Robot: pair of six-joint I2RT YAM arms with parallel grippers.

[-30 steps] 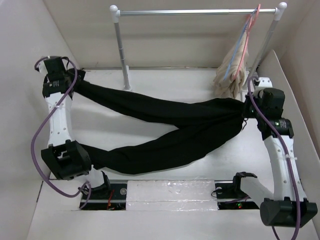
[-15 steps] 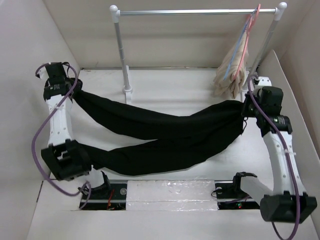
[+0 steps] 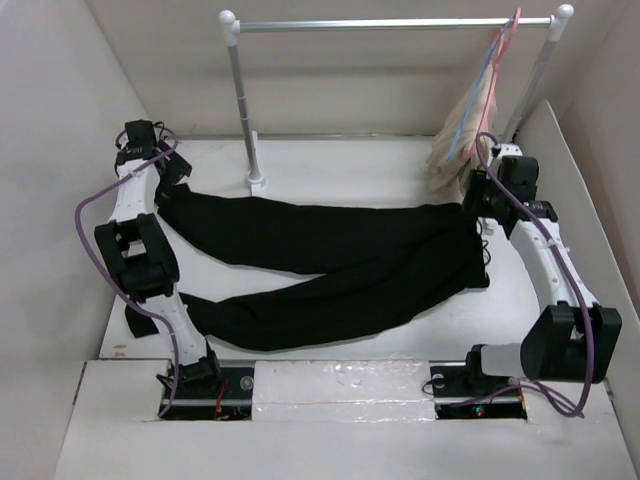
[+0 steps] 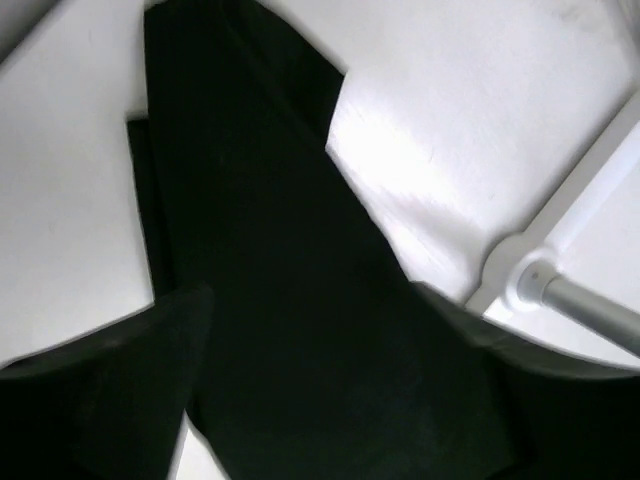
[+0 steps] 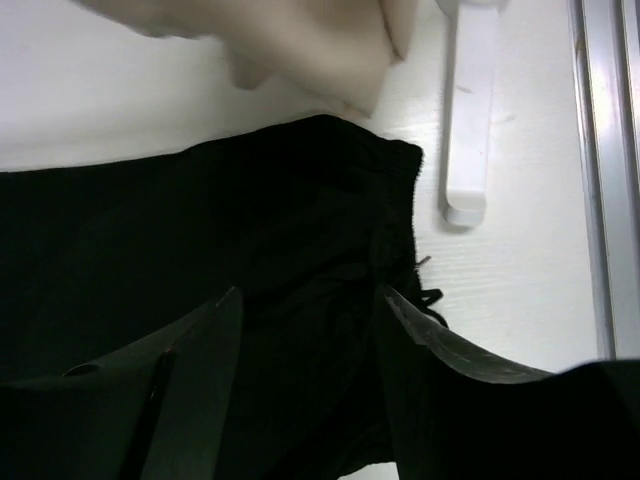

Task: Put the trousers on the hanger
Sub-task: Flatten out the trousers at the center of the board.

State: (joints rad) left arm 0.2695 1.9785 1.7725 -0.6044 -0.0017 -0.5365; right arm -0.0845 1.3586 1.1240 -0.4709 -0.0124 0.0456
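Note:
The black trousers (image 3: 330,250) lie flat on the white table, waist to the right and both legs running left. My left gripper (image 3: 172,190) hovers open over the far leg's end; in the left wrist view its fingers (image 4: 120,380) stand wide apart above the dark fabric (image 4: 270,250). At the waistband (image 5: 330,180), my right gripper (image 3: 478,205) is open too, its jaws spread over the cloth and holding nothing. The light-blue hanger (image 3: 484,75) hangs on the rail at the far right.
A metal rail (image 3: 390,23) on two posts spans the back; its left post foot (image 3: 258,182) stands close to the far leg. A pink hanger (image 3: 508,40) and beige cloth (image 3: 462,140) hang beside the blue hanger. White walls (image 3: 60,120) close in both sides.
Both grippers have opened and let go of the trousers, which dropped from a stretched hold to lie flat. The left arm moved down; the right wrist pulled back slightly.

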